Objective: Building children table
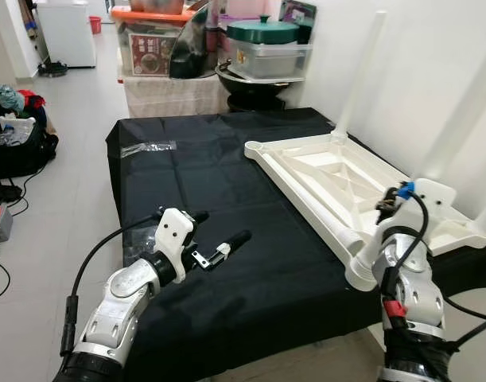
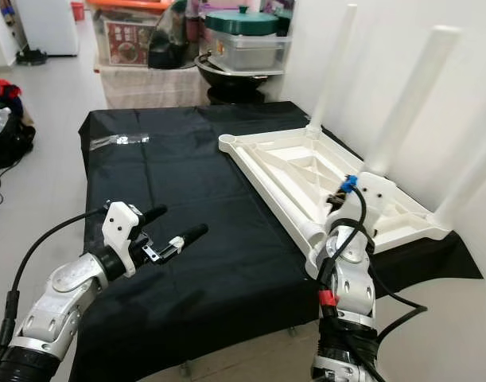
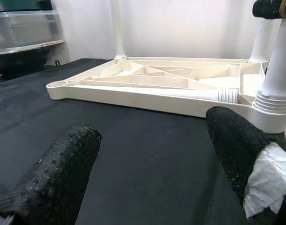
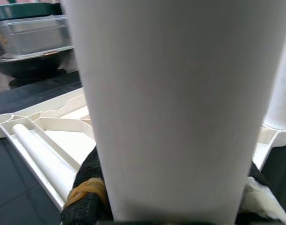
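A white plastic table top (image 1: 330, 171) lies upside down on a black cloth (image 1: 195, 183). Two white legs stand upright in its corners, one at the far corner (image 1: 360, 72) and one by the wall (image 2: 410, 99). My right gripper (image 1: 386, 208) is shut on a third leg (image 4: 166, 93) that stands at the near corner socket (image 1: 359, 274); its threaded foot (image 3: 269, 101) sits in that socket. My left gripper (image 1: 220, 227) hovers open over the cloth to the left of the table top, holding nothing. Another white tube (image 4: 40, 150) lies inside the table top.
A clear plastic bag (image 1: 147, 147) lies on the far left of the cloth. Storage boxes and a green-lidded container (image 1: 262, 36) stand behind it. A white wall runs along the right. Bags and clothes (image 1: 16, 127) and cables sit on the floor at left.
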`<state>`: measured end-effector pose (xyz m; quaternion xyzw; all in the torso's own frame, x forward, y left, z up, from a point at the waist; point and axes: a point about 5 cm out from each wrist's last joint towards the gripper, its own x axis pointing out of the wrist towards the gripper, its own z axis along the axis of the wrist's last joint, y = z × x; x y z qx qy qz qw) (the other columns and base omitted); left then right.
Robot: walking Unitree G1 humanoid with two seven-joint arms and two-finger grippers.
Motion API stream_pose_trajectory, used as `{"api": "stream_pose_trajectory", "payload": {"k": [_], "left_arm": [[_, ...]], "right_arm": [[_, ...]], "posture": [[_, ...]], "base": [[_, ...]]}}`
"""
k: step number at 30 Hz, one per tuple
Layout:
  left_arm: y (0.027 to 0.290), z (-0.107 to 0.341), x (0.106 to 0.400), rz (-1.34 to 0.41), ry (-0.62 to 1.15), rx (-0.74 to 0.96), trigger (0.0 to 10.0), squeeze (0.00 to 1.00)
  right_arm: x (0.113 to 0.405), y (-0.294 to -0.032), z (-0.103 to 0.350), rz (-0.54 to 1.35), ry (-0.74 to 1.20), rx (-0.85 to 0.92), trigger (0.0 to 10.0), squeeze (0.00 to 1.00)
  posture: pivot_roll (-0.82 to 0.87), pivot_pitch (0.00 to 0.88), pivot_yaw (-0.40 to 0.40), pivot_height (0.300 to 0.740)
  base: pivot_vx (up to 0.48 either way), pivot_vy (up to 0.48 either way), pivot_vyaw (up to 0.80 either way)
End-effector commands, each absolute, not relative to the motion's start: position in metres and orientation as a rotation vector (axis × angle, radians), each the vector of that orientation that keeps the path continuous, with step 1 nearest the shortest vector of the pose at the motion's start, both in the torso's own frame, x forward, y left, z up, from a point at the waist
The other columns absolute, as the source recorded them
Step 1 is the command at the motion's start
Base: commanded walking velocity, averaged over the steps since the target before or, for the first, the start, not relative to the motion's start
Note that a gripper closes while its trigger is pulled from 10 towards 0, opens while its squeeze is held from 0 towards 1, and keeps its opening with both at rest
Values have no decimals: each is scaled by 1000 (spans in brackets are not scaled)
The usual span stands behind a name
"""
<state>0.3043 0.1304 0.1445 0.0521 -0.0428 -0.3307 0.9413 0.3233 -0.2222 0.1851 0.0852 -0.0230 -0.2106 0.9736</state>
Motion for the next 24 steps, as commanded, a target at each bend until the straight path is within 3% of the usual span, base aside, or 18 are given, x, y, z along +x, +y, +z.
{"api": "stream_pose_trajectory", "payload": {"k": [1, 19, 24], "left_arm": [[128, 144, 305, -674, -91, 102, 10000, 0], [129, 147, 308, -648, -97, 99, 10000, 0], [133, 149, 310, -614, -104, 81, 10000, 0]], "right_arm": [[327, -197, 172, -248, 13, 301, 10000, 0], [330, -190, 172, -98, 12, 234, 10000, 0], [330, -188, 172, -51, 13, 215, 10000, 0]], "posture": [[17, 0, -73, 740], [26, 0, -77, 740], [23, 0, -77, 740]], "base": [[0, -472, 0], [0, -473, 0], [0, 0, 0]]}}
